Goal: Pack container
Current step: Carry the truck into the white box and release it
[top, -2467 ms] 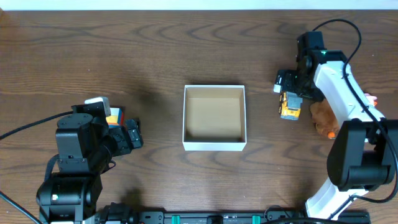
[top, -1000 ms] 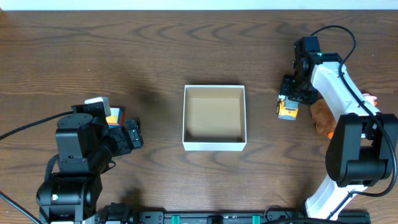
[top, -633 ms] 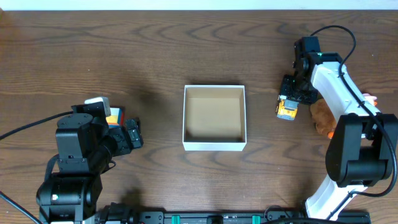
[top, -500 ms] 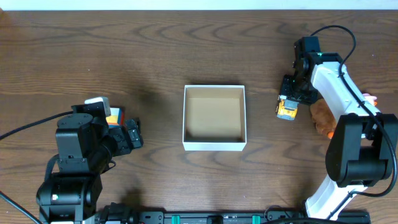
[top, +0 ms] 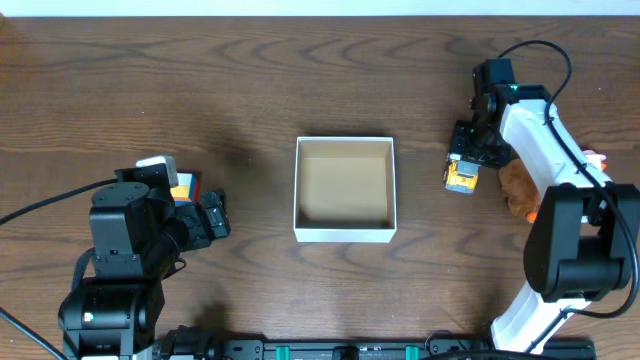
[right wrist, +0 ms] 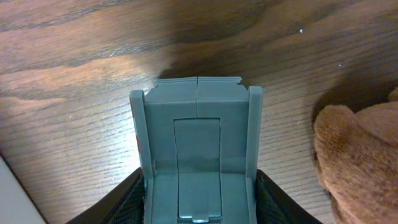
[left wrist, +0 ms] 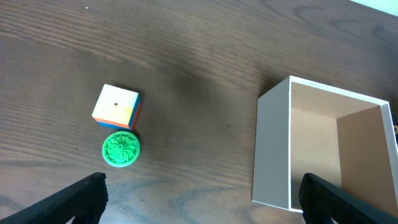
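Since the frame 2.5 s ago, the right gripper (top: 466,160) has shifted slightly toward the near edge and settled over the toy (top: 463,178), which has turned a little. Over the last second the right gripper has closed on the toy and only the left gripper has stayed still. The toy lies near the right edge of the table, midway between far and near edges, with a plush (top: 520,190) just beside it on the right-edge side. In the right wrist view the dark fingers (right wrist: 127,202) sit against both flanks of the toy's grey body, so the gripper appears clamped on it, not yet lifted. The container (top: 345,232) stands at the table centre, empty and well apart from the toy. It lies toward the left edge from the right gripper. The toy's long axis runs roughly far edge to near edge. The right arm is the nearer and, by judgement, should carry. The left gripper (left wrist: 202,199) hangs with fingers apart near the left edge, by a cube (left wrist: 116,106) and a green disc (left wrist: 121,149).
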{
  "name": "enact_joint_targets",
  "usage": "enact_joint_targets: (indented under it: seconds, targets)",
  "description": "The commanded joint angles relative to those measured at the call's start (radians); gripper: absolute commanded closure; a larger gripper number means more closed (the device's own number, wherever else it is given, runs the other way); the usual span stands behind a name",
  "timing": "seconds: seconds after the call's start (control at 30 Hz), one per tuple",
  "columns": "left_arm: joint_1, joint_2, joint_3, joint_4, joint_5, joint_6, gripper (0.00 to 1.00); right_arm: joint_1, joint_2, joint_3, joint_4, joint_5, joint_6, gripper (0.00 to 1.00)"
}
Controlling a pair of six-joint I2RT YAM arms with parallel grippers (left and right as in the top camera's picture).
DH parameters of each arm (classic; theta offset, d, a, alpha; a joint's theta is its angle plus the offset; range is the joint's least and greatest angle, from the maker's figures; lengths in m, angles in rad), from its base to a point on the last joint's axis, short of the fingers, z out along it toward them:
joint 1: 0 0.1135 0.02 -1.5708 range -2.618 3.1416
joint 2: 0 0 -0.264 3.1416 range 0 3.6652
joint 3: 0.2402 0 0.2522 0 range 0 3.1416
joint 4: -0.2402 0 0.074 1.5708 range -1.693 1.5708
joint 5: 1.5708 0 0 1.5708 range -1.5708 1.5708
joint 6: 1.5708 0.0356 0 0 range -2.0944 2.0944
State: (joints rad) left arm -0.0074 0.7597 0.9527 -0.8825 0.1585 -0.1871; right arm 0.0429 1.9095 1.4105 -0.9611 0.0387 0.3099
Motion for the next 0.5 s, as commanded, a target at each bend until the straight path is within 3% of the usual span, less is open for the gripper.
enact_joint_targets:
  seconds: [0.0,0.1,0.3,0.47]
  targets:
    - [0.004,0.003,0.016,0.000,0.006,-0.002,0.02,0.030,-0.092,-0.004,-0.001,-0.022,-0.033,0.91]
    - [0.005,0.003,0.016,0.000,0.006,-0.002,0.02,0.055,-0.163,-0.004,-0.007,-0.042,-0.035,0.96]
    - [0.005,0.003,0.016,0.000,0.006,-0.002,0.02,0.150,-0.343,-0.004,-0.028,-0.115,-0.026,0.95]
    - [0.004,0.003,0.016,0.000,0.006,-0.002,0.02,0.301,-0.485,-0.004,-0.022,-0.117,0.092,0.95]
